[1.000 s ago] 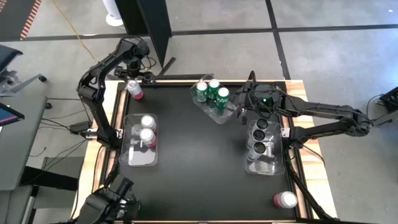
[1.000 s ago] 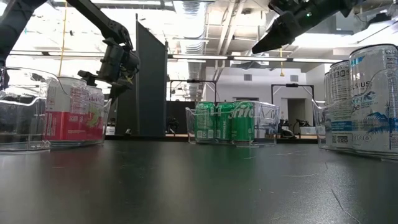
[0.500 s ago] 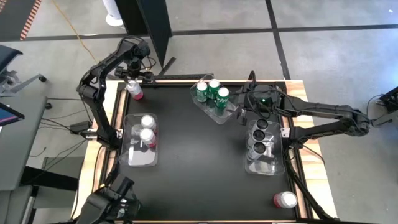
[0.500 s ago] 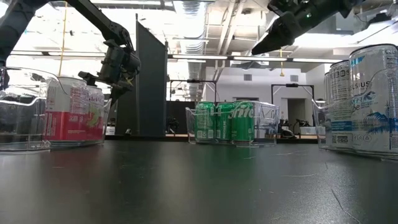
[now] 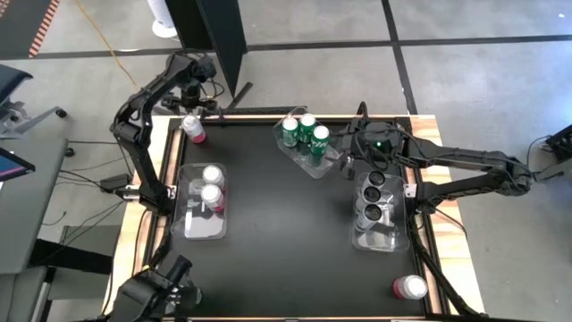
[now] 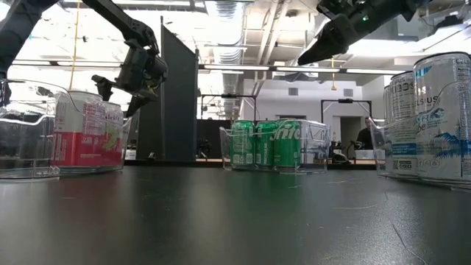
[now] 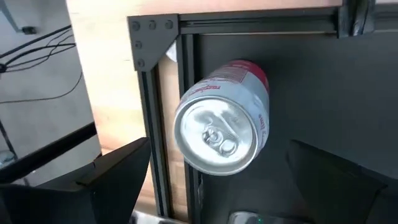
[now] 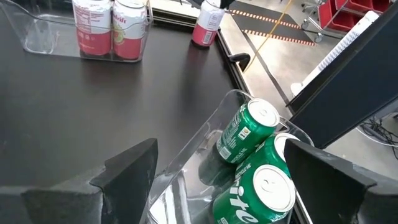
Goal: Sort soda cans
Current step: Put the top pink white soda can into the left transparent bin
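Pink can (image 7: 227,118) stands upright, silver top up, between open left fingers (image 7: 118,177).

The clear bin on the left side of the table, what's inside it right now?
The left bin holds two red cans standing upright at its far end; the near end shows nothing through the clear plastic. A third red can stands outside it.

Red can (image 7: 224,118) upright at black table's corner (image 7: 298,81), framed between spread left pincer (image 7: 224,186) fingers
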Motion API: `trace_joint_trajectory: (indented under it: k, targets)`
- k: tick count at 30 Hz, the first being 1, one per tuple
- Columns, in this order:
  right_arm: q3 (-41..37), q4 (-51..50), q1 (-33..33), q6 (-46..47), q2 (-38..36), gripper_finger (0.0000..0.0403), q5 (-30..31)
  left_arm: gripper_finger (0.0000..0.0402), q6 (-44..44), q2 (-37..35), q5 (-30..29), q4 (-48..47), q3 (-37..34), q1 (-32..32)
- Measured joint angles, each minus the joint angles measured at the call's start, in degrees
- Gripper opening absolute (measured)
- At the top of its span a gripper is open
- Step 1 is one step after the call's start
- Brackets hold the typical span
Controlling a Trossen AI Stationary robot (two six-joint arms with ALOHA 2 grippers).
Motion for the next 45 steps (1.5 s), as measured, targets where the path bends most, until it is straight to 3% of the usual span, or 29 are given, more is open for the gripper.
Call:
trace_joint_trajectory:
  k: [6, 15, 45]
  targets:
    - [-0.93, 1.04, 0.0, -0.42, -0.01, 0.0365, -0.22, 0.0369, -2.25, 0.45, 2.87, -0.53, 1.83, 2.39]
    - [-1.2, 1.23, 0.02, -0.77, 0.0, 0.0365, -0.4, 0.0369, -3.27, 7.25, 5.87, -2.52, 4.59, 4.15]
    - [-2.4, 2.31, -0.02, -0.13, -0.02, 0.0366, -1.69, 0.0369, -1.02, 9.11, 4.99, -2.52, 4.22, 3.44]
